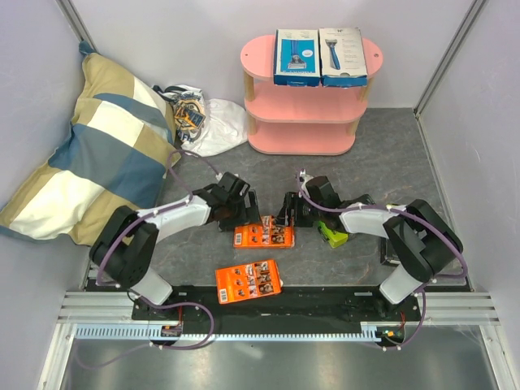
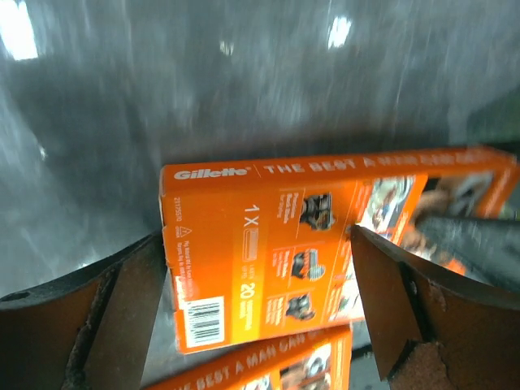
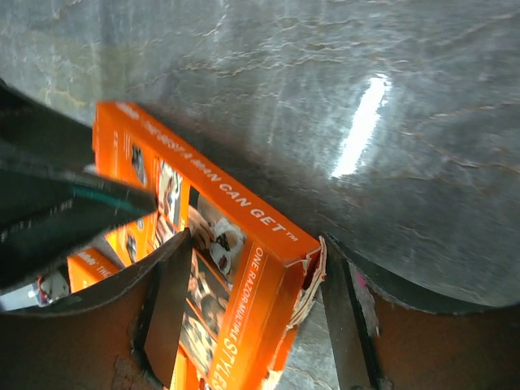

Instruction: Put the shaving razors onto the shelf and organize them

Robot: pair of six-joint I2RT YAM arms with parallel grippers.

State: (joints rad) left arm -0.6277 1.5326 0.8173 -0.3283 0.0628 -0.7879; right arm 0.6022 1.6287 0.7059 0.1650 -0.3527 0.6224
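One flat orange razor card (image 1: 264, 236) lies mid-table between both grippers. My left gripper (image 1: 242, 218) is open, its fingers spread beside the card's barcode end (image 2: 268, 236). My right gripper (image 1: 286, 215) is closing on the card's other, torn end (image 3: 244, 244) and tilts it up on its edge. A second orange card (image 1: 248, 280) lies flat nearer the arm bases. The blue box (image 1: 296, 57) and the white box (image 1: 342, 55) stand on the top board of the pink shelf (image 1: 256, 53). The lime-green-and-black box (image 1: 331, 236) lies under my right arm. The black box is hidden.
A large checked pillow (image 1: 89, 154) leans in the left corner. A white plastic bag (image 1: 203, 118) of small colourful items sits left of the shelf. Pale walls close in the left, back and right. The shelf's two lower boards hold nothing.
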